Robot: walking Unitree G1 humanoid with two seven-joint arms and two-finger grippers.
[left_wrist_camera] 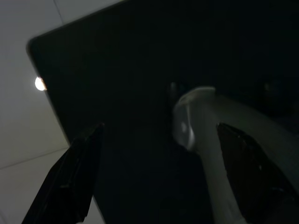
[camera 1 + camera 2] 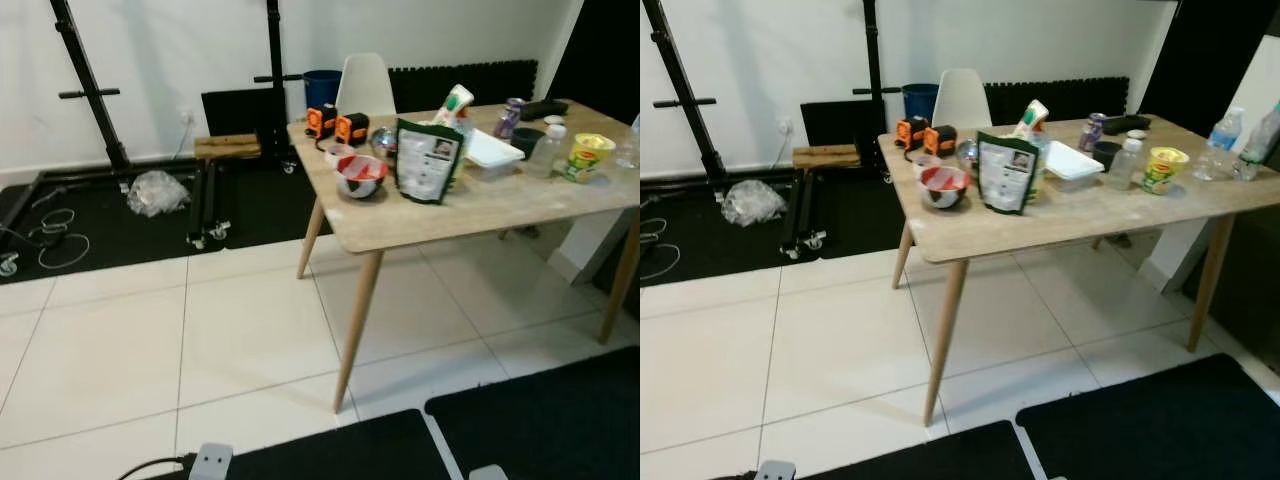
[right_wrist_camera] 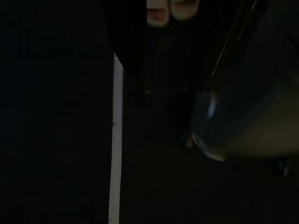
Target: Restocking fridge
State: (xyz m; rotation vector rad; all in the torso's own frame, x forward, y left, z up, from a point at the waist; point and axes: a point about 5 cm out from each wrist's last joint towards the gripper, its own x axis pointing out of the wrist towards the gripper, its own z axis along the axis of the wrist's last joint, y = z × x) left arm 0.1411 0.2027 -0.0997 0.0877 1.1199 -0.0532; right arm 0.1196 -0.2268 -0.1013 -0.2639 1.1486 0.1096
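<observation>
Left gripper [image 1: 154, 186]: hanging idle over a dark mat, fingers apart.
Red bowl [image 2: 361, 176]: sitting near the table [image 2: 470, 215] corner; you are not risking knocking it off.
Dark pouch [image 2: 428, 160]: standing upright, likely toppling if brushed.
Yellow cup [image 2: 588, 156]: waiting farther right.
Right gripper: finger state impossible to tell.

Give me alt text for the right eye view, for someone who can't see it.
A light wooden table on white floor tiles holds groceries: a red-and-white bowl, a dark green pouch, a white tray, a yellow cup and water bottles. A white chair stands behind.
</observation>
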